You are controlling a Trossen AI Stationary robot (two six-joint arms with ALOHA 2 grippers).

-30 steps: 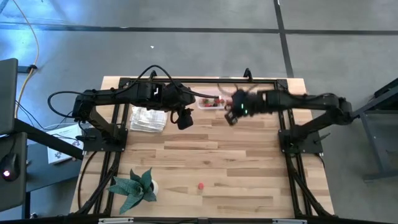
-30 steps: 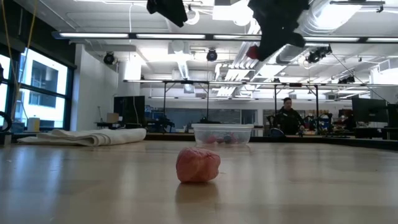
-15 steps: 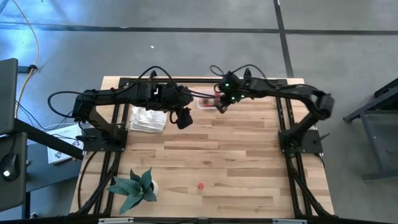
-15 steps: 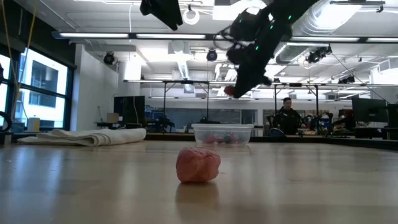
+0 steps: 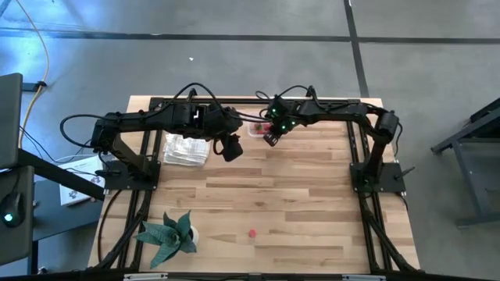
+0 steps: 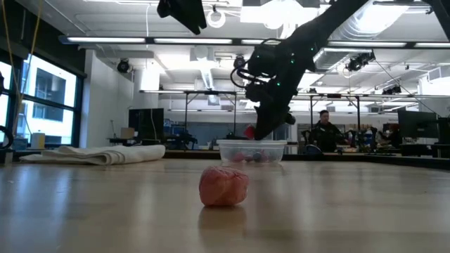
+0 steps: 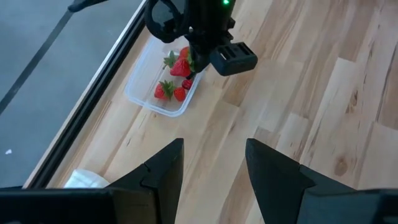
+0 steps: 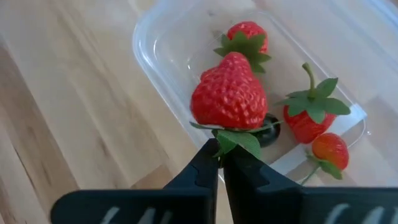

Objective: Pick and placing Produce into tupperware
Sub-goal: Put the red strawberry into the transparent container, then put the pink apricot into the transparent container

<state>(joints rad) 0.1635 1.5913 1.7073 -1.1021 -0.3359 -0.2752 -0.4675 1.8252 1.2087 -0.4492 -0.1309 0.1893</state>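
The tupperware (image 5: 261, 129), a clear container near the table's far edge, holds three red strawberries (image 8: 305, 121) and a small dark piece (image 8: 271, 132). My right gripper (image 8: 221, 152) hovers just above it, shut on another strawberry (image 8: 229, 93); the low view shows that berry (image 6: 249, 131) right over the tupperware's rim (image 6: 252, 143). My left gripper (image 7: 214, 165) is open and touches nothing. It hangs high over the table (image 5: 231, 148), left of the tupperware (image 7: 163, 93). One loose red piece (image 5: 252, 232) rests on the wood near the table's near edge (image 6: 223, 186). My right gripper pinches the strawberry by its green leafy cap (image 8: 235, 141) between the tips of its two fingers (image 8: 202, 163). The fingers slant down from above and from the table's right. The red body sticks out past the fingertips, lifted clear over the open tupperware.
A folded white cloth (image 5: 185, 148) lies left of the tupperware, under the left arm. A green leafy plant (image 5: 170, 234) stands at the near left corner. The wood between the arms and the loose piece is bare. A person (image 6: 325, 133) stands in the room behind.
My right gripper, shut on the strawberry throughout, has moved toward the table's left and far edge and come down from high above to just over the tupperware. The strawberry has travelled with it.
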